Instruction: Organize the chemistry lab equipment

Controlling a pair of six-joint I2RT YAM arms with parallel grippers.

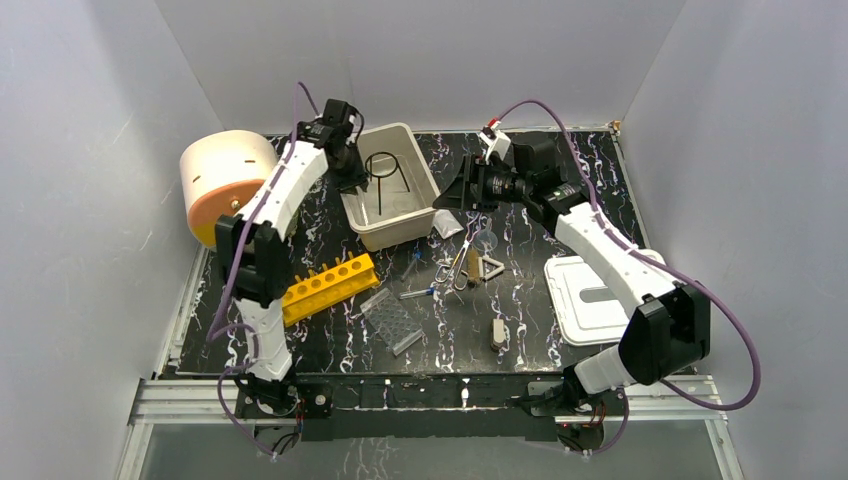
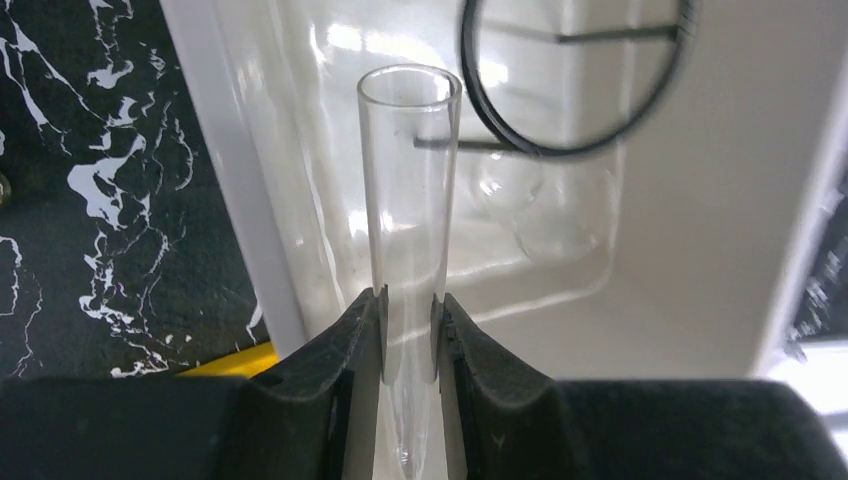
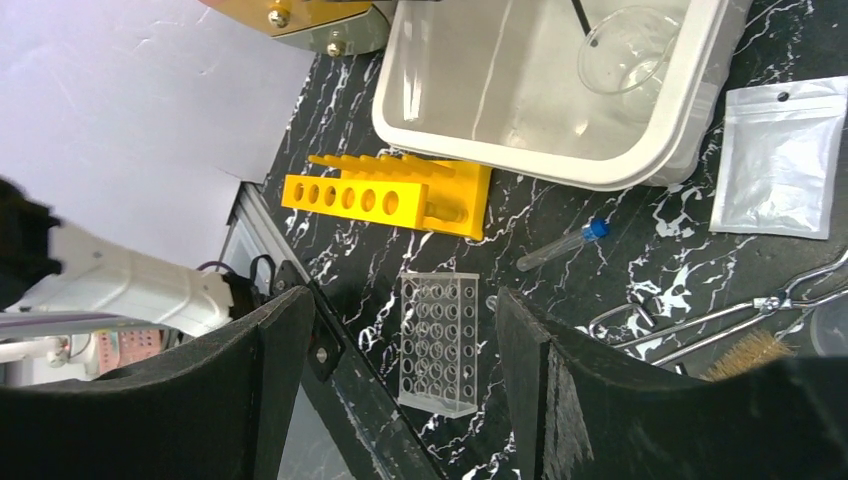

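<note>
Your left gripper point(image 2: 408, 320) is clamped on a clear test tube point(image 2: 410, 200), pinching it low on the body so the open end sticks out ahead of the fingers. It's hanging right over the beige tub point(image 2: 700, 250), so my guess is the tube is about to go in.

Inside the tub you've already got the black wire ring-stand point(image 2: 612, 35) and what looks like a clear round dish point(image 3: 625, 50). That's the done pile as far as I can see.

Your right gripper point(image 3: 400, 330) is spread wide with nothing in it, hovering above the table point(image 1: 330, 345) near the tub's right side.

Plenty left, honestly. Out on the table:
- yellow rack point(image 3: 385, 195) just beside the tub
- clear rack point(image 3: 438, 345) in front of that
- blue-capped tube point(image 3: 565, 243) lying flat
- small silver bag point(image 3: 778, 155) next to the tub's corner
- metal forceps point(image 3: 740, 310) and a little brush point(image 3: 745, 355)
- pale triangle point(image 1: 491, 266) just beside the forceps
- a small tan piece point(image 1: 497, 333) nearer you; can't tell what it is

The white lid point(image 1: 590, 300) sits off to the right, not on the tub. I'd call you early on, maybe a third in at best.
</note>
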